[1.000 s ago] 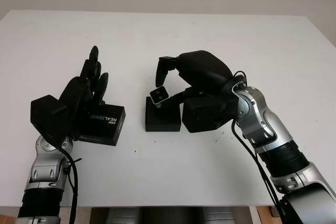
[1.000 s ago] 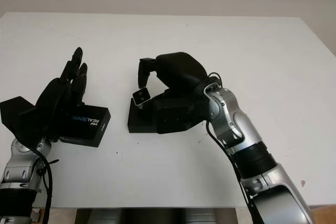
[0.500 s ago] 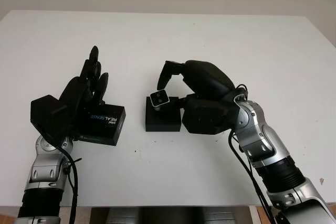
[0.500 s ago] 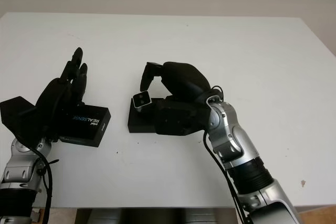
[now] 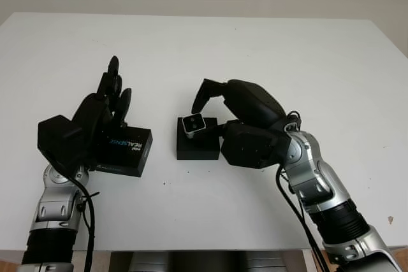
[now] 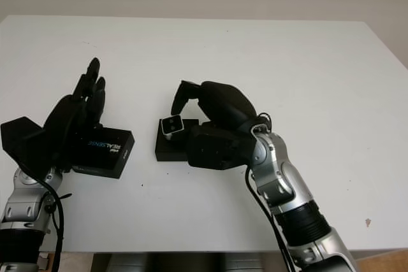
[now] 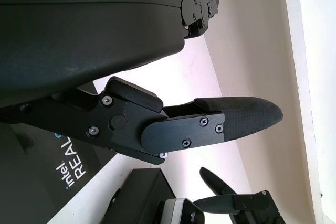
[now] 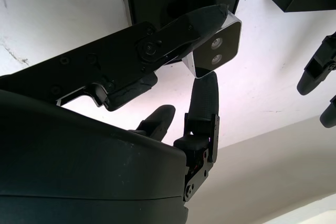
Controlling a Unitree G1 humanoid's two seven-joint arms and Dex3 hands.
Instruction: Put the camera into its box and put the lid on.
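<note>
A small silver camera [image 5: 192, 124] with two lenses stands tilted over the open black box [image 5: 197, 148] at the table's middle. My right hand [image 5: 205, 116] is shut on the camera: the thumb lies along its side and one finger [image 8: 205, 95] touches its edge, as the right wrist view shows around the camera [image 8: 216, 51]. The black lid [image 5: 126, 151], marked REALSENSE, lies to the box's left. My left hand [image 5: 115, 90] is open over the lid's left part, its fingers pointing away from me.
The white table [image 5: 268, 49] reaches far behind and to the right of both hands. Its front edge [image 5: 191, 250] runs close below the arms. Box and lid lie a small gap apart.
My right hand has drawn back toward me and sunk a little, bringing the camera lower onto the box. The left hand and the lid have not moved.
</note>
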